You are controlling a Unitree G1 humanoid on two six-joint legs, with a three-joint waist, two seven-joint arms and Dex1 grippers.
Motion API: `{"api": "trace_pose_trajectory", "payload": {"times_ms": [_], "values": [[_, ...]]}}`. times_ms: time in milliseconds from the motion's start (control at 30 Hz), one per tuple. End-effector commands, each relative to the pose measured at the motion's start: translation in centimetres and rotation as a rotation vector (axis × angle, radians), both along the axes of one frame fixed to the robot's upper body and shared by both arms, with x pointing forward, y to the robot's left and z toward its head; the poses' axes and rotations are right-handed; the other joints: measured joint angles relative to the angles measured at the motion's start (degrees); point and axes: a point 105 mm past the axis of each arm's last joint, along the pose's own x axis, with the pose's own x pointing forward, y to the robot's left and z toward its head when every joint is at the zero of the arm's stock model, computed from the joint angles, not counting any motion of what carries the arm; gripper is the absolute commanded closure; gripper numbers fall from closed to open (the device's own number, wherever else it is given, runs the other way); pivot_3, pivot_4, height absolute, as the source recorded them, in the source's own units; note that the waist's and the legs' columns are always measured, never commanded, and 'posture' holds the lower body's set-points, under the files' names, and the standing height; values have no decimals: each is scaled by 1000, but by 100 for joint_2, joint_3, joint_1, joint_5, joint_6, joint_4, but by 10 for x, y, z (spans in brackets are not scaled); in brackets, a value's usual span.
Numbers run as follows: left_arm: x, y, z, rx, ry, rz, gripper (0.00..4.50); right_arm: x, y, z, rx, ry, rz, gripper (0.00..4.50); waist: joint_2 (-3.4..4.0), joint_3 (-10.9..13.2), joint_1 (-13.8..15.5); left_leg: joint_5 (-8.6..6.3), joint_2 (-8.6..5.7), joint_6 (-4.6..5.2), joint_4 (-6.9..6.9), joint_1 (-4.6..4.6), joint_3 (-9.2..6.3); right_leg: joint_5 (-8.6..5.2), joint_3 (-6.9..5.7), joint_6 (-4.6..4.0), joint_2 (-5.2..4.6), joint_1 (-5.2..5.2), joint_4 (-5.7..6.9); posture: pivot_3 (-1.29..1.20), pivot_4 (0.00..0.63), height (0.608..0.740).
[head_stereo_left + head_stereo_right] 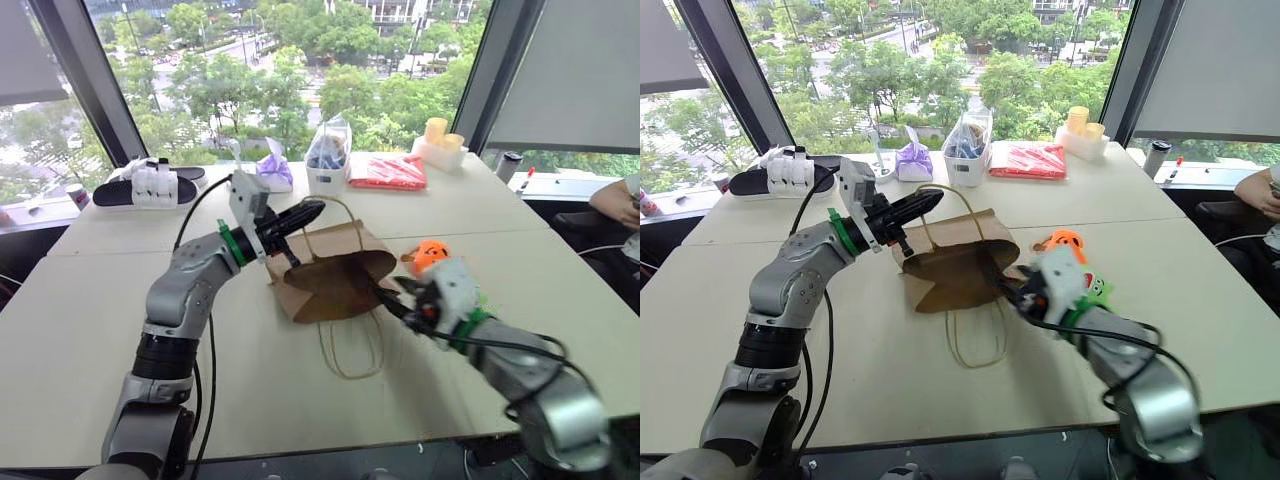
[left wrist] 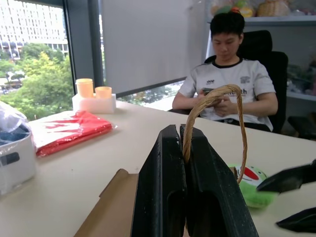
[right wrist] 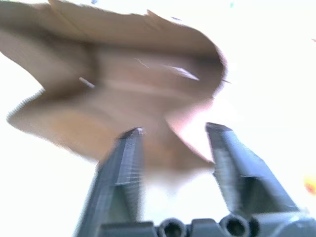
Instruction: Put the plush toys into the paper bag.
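Fingers of the left tool are pressed together on one twisted handle of the paper bag, holding it above the desk. Just beside the bag's open mouth, the right tool has its fingers apart, empty. Orange plush toy and green plush toy lie on the desk near the bag.

You face a pale desk under big windows with dark frames, daylight and green trees outside. A grey blind hangs right; a person sits in a black chair.
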Motion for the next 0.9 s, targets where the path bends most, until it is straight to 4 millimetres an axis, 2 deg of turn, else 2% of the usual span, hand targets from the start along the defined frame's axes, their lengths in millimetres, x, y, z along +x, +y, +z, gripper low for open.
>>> {"api": "trace_pose_trajectory", "payload": {"times_ms": [33, 100, 167, 300, 533, 633, 700, 733, 867, 900], "values": [[-10, -4, 14, -29, -66, -16, 4500, -8, -19, 3, -42, -12, -63, 69, 0, 0, -5, 0, 2, 0, -2, 3, 4, 0, 0, 0, 0, 0, -1, 0, 150, 740], [-12, -8, 14, -32, -68, -22, 4500, -9, -30, -4, -83, 5, -95, 21, 1, 0, -7, 0, 3, 0, -3, 4, 4, 0, 0, 0, 2, 0, 0, 0, 150, 740], [-13, -11, 15, -40, -68, -29, 4500, -4, -42, -20, -94, 42, -149, 21, -1, 0, -6, 0, 3, 0, -3, 4, 7, 0, 1, 0, 1, 0, -1, 0, 150, 740], [-13, -15, 16, -40, -71, -34, 4500, 12, -49, -35, -87, 41, -199, 21, -1, 0, -5, 0, 2, 0, 2, 4, 9, 0, 2, 0, 0, 5, -4, 0, 150, 740], [-13, -15, 16, -26, -79, -25, 4500, 37, -55, -51, -239, -3, -204, 21, -1, 0, -4, 0, 3, 0, 0, 5, 9, 0, 2, 0, 1, 5, -5, 0, 150, 740], [-14, -14, 16, -20, -86, -16, 4500, 46, -57, -48, -283, -38, -207, 828, -1, 0, -7, 0, 2, 0, 0, 5, 10, 0, 2, 0, 1, 5, -6, 0, 150, 740], [-12, -12, 17, -24, -87, 3, 4500, 50, -61, -47, -343, -63, -214, 1921, -1, 0, -10, 0, 2, 0, 0, 5, 10, 1, 2, 0, 1, 5, -5, 0, 150, 740], [-12, -12, 17, -25, -87, 8, 4500, 51, -63, -46, -356, -71, -217, 2287, -1, 0, -7, 1, 2, 0, 0, 5, 10, 1, 2, 0, 1, 5, -5, 0, 150, 740], [-11, -10, 18, -30, -85, 13, 4500, 52, -68, -36, -373, -109, -230, 4361, -1, 0, -3, 0, 2, 0, 0, 5, 10, 1, 3, 0, 1, 5, -6, 0, 150, 740], [-11, -10, 19, -30, -84, 13, 4500, 50, -68, -33, -372, -112, -227, 4437, -1, 0, -2, 1, 2, 0, 0, 5, 10, 1, 3, 0, 1, 5, -6, 0, 150, 740]]}}
